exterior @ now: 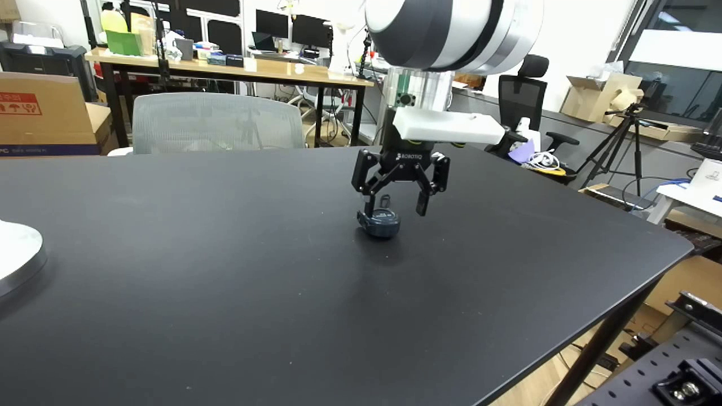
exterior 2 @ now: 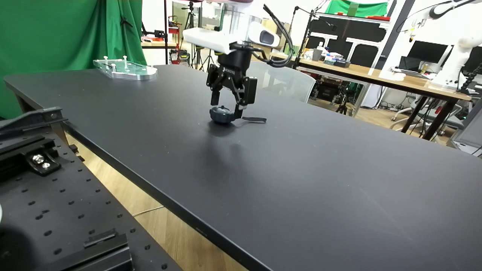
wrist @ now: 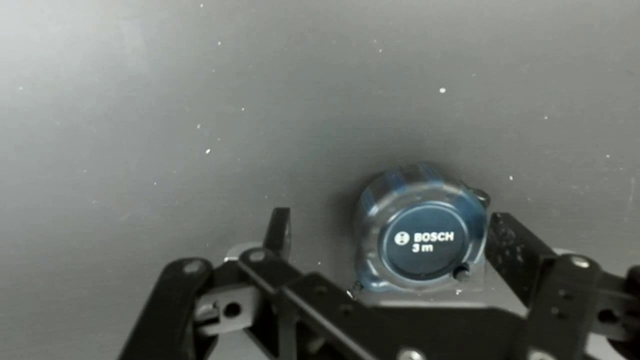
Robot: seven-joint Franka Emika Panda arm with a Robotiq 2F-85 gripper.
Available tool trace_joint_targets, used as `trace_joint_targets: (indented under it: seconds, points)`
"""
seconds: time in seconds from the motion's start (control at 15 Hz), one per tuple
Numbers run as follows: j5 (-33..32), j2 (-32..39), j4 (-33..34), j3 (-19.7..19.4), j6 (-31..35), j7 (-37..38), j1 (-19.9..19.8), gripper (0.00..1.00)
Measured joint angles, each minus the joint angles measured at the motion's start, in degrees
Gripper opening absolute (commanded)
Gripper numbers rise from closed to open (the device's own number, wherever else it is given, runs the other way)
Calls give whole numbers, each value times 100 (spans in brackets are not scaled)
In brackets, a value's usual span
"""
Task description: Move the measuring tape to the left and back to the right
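Note:
The measuring tape is a small, rounded, dark blue-grey case lying on the black table. It shows in both exterior views (exterior: pixel 383 226) (exterior 2: pixel 221 116), and its round face with white lettering is up in the wrist view (wrist: pixel 424 241). A dark strap (exterior 2: pixel 254 119) lies beside it. My gripper (exterior: pixel 396 207) is open and low over the tape, also in an exterior view (exterior 2: pixel 226 106). In the wrist view the gripper (wrist: pixel 391 216) has the tape between its fingers. The right finger there is against or very close to the case; the left finger stands apart from it.
The black table (exterior: pixel 225 293) has a side edge at the right. A white round object (exterior: pixel 17 254) stands at its left. A clear plate with pegs (exterior 2: pixel 128 71) sits at the table's far end. A chair (exterior: pixel 217 121) is behind. A perforated dark plate (exterior 2: pixel 75 203) lies alongside the table.

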Motion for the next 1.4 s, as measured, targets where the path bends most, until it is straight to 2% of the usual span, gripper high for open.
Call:
trace_joint_targets:
  seconds: [0.47,0.53,0.6,0.93,1.27,1.4]
  points:
    - [-49,165,115,-38,-112,0,52,100]
    - [-64,171,128,-45,-116,2,82,75]
    - [-84,178,141,-61,-118,8,117,74]
    - [-172,185,243,-87,-222,23,225,39]
    - [-177,167,295,-125,-243,23,225,33]
    - [-186,154,342,-155,-245,23,224,18]
